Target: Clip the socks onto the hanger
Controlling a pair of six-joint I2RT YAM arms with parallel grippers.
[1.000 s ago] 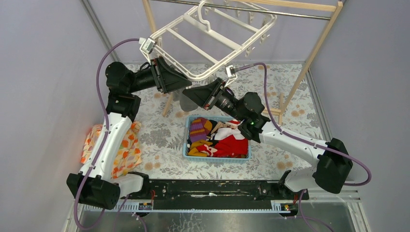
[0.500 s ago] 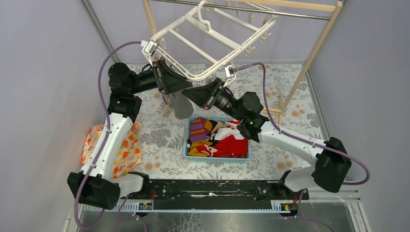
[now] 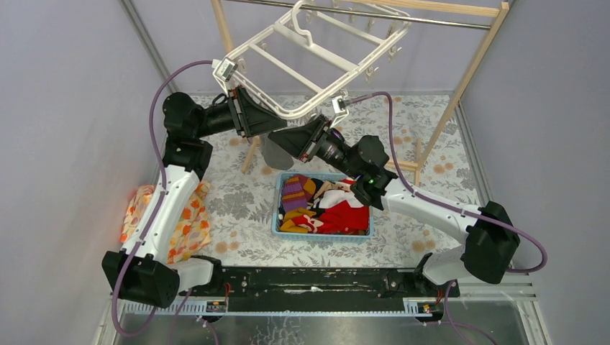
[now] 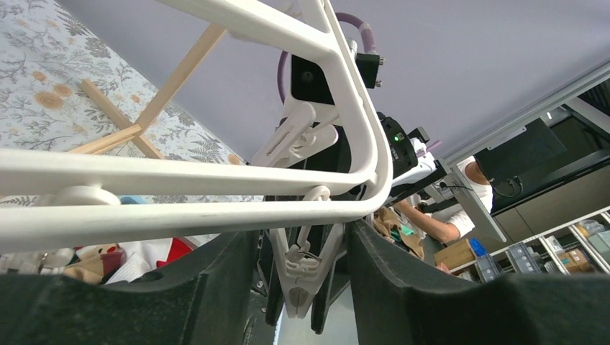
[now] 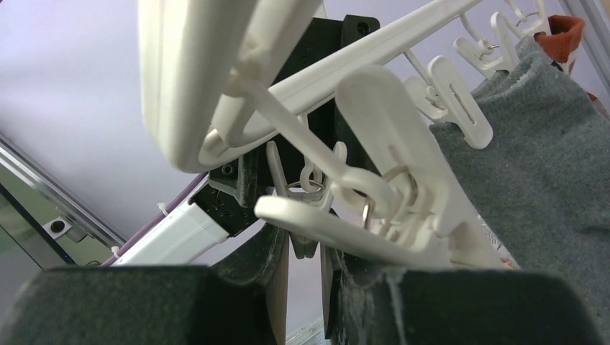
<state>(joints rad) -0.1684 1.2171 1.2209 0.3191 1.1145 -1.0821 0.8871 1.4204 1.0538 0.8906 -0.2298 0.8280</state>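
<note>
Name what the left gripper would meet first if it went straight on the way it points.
Probably the white clip hanging from the hanger rail, which sits between its open jaws; the right gripper lies behind, though depth is unclear.

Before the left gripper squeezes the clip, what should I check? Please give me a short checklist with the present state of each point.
1. Clip sits between the fingers of the left gripper: ok.
2. Clip mouth opened: not ok, it looks shut.
3. Right gripper holds the grey sock: ok.
4. Sock edge lined up at the clip mouth: cannot tell.
5. Hanger hooked over the rail: ok.
</note>
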